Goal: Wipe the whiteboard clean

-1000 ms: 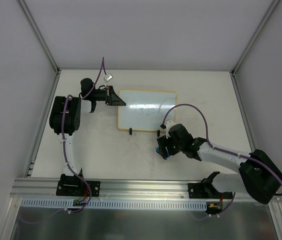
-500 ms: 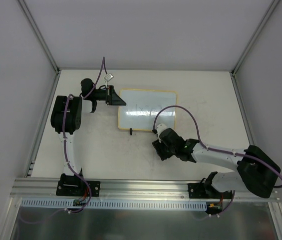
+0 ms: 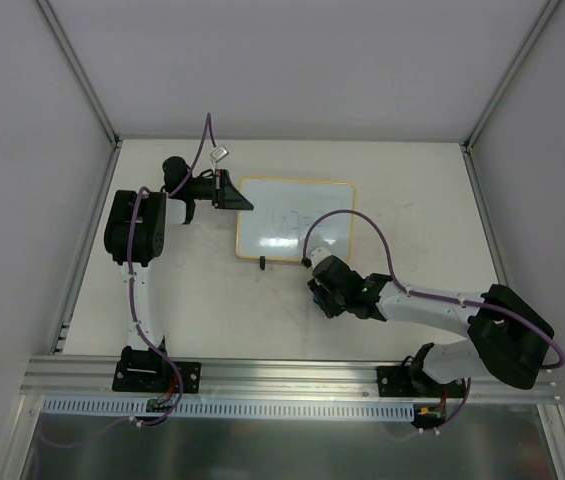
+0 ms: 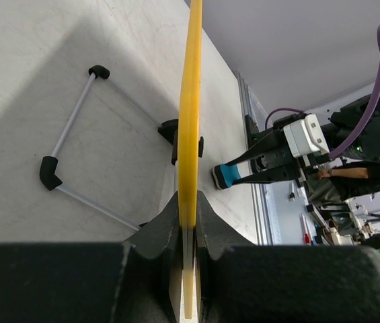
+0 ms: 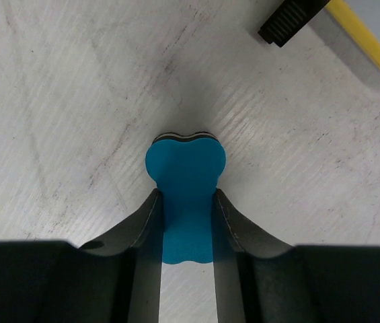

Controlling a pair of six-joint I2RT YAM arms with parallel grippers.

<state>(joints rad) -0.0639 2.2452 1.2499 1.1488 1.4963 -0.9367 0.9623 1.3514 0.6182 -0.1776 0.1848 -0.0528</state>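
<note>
A small rectangular whiteboard with a glossy white face, a thin yellow frame and rounded corners (image 3: 295, 220) sits towards the far middle of the pale grey table (image 3: 212, 300). Faint dark writing crosses the middle of its face. Two small black feet (image 3: 261, 263) stick out from its near edge.

The left gripper (image 3: 234, 193) is at the whiteboard's left edge, near the far corner. In the left wrist view its black fingers (image 4: 166, 225) are pressed together on the yellow frame (image 4: 191, 101), which runs edge-on up the picture between them. In that view a thin grey wire bracket with black capped corners (image 4: 75, 134) lies on the table on one side of the whiteboard; whether it is joined to the whiteboard cannot be told.

The right gripper (image 3: 320, 288) is low over the table, just beyond the whiteboard's near right edge and off its face. Its jaws are clamped on a bright blue eraser with a rounded, lobed end (image 5: 184, 195); in the right wrist view the eraser juts out past the fingers (image 5: 146, 222), and a thin black-and-white layer shows along its far end. The eraser's end is down at the table surface, with a soft shadow around it. One black foot (image 5: 290, 20) and a strip of yellow frame (image 5: 371, 50) show in the upper right corner of that view, near the eraser but apart from it.

A purple cable (image 3: 347, 215) loops from the right arm over the whiteboard's right part.
</note>
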